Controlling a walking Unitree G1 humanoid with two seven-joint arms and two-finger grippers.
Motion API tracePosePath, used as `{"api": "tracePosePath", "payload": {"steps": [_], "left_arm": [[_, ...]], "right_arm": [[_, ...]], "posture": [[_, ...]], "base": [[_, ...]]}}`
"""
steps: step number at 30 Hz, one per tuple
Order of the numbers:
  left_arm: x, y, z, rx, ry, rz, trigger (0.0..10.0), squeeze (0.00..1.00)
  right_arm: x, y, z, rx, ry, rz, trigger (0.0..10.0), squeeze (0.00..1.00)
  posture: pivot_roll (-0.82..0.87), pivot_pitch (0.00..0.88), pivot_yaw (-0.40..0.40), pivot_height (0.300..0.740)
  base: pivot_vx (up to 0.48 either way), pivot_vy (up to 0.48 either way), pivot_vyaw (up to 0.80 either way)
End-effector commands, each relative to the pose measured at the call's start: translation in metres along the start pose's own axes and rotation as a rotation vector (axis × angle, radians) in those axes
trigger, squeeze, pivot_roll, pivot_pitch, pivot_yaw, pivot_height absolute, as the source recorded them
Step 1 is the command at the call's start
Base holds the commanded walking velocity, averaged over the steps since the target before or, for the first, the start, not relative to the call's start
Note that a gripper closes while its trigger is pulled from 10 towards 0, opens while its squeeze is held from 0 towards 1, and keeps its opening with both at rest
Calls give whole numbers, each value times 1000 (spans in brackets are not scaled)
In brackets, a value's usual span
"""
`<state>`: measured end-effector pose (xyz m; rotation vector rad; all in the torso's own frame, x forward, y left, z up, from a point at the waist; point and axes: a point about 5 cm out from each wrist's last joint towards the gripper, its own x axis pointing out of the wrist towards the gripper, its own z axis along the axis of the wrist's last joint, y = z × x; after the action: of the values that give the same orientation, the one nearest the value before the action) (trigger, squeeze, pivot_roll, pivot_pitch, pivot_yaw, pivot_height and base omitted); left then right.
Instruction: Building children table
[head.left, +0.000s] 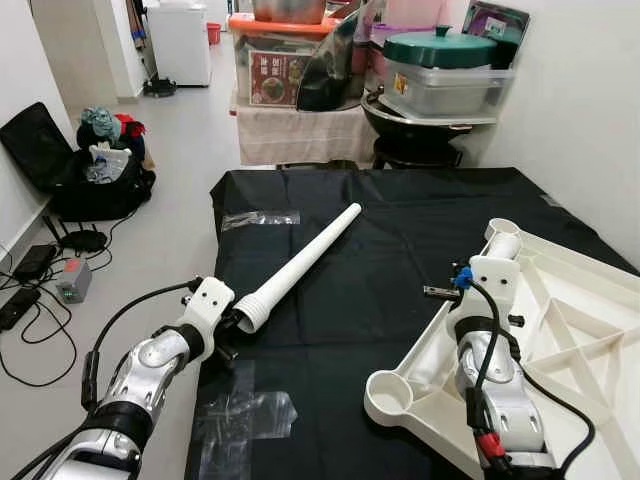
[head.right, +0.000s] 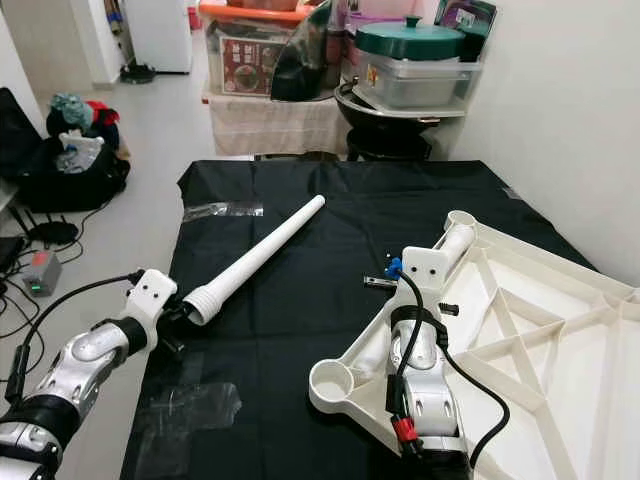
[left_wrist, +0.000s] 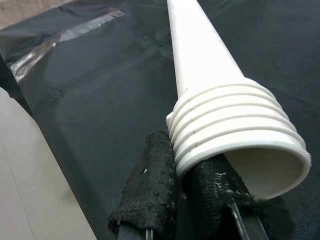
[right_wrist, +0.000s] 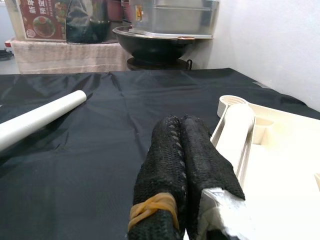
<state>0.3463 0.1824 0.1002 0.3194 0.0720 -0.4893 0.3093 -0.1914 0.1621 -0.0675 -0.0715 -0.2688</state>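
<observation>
Left gripper (left_wrist: 187, 195) pinching the threaded rim of the white leg (head.left: 300, 266), lying slantwise on the black cloth (head.left: 380, 260). Right gripper (right_wrist: 182, 165) pressed shut, empty, above the upturned tabletop (head.left: 560, 330) by its corner socket (head.left: 503, 229).

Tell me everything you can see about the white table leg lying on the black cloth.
The table leg is a long white tube, plastic by its look, tapering from a wide, hollow, ridged threaded end to a narrow tip. It lies flat and diagonal on the black cloth, wide end near the cloth's left edge, tip pointing away. The left gripper pinches the rim of the threaded end, one finger inside the opening. It lies apart from the white tabletop.
</observation>
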Motion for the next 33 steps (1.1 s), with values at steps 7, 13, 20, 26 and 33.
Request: {"api": "tracePosePath", "payload": {"steps": [7, 13, 20, 26, 33], "left_arm": [[-1, 17, 23, -14, -139, 91, 0, 0], [-3, 29, 48, -86, -276, 108, 9176, 0], [-11, 29, 69, -120, -386, -46, 10000, 0], [-17, 21, 67, -81, -363, -162, 10000, 0], [-21, 7, 64, -10, -339, -246, 10000, 0]], "right_arm": [[5, 11, -3, 257, 87, 44, 10000, 0], [9, 22, 6, 768, 160, 158, 10000, 1000], [7, 38, 29, 1120, 160, 404, 10000, 1000], [-14, 55, 51, 1094, 86, 737, 10000, 1000], [-34, 67, 51, 1001, 135, 953, 10000, 1000]], "posture": [[48, 0, -63, 740], [55, 0, -68, 740], [67, 0, -74, 740], [69, 0, -73, 740], [74, 0, -75, 740]], "base": [[0, 0, 0], [0, 0, 0], [0, 0, 0], [0, 0, 0], [0, 0, 0]]}}
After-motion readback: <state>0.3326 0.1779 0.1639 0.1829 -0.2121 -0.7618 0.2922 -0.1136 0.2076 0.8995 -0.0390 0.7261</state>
